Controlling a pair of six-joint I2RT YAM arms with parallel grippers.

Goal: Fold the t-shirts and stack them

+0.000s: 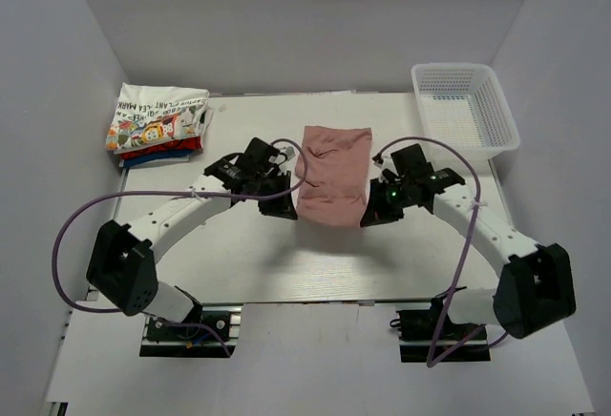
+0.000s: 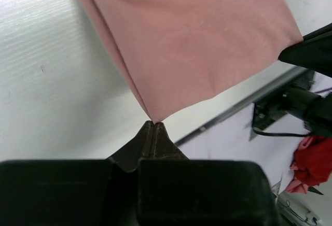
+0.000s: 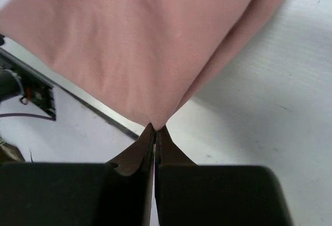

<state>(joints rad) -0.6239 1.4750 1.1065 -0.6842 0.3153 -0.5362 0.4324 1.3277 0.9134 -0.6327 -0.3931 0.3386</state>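
The dusty-pink tee [image 1: 332, 173] lies folded into a long rectangle on the white surface [image 1: 286, 263], left of the white mesh basket [image 1: 453, 67] and nearer the arm bases than it. Its long axis runs from the near side toward the back wall, with the far short edge leaning slightly toward the basket. The upper face is plain cloth with a few soft creases, and no print shows. The left end effector [image 1: 277, 204] sits at the near corner farther from the basket, its fingers pressed together on the very tip of that corner. In the left wrist view the dark fingertips meet at [image 2: 154, 125] and the pink cloth [image 2: 197, 44] fans away from them, a doubled layer showing along its outer edge. The right end effector [image 1: 374, 214] pinches the near corner on the basket's side in the same way. In the right wrist view its tips close at [image 3: 155, 128] on the point of the cloth [image 3: 140, 44]. So the tee stretches away from both end effectors, its near short edge spanning between them. Far to the left of the basket, at about the same depth, a stack of folded tees [image 1: 158, 122] rests with a white cartoon-printed one on top and red and blue beneath.
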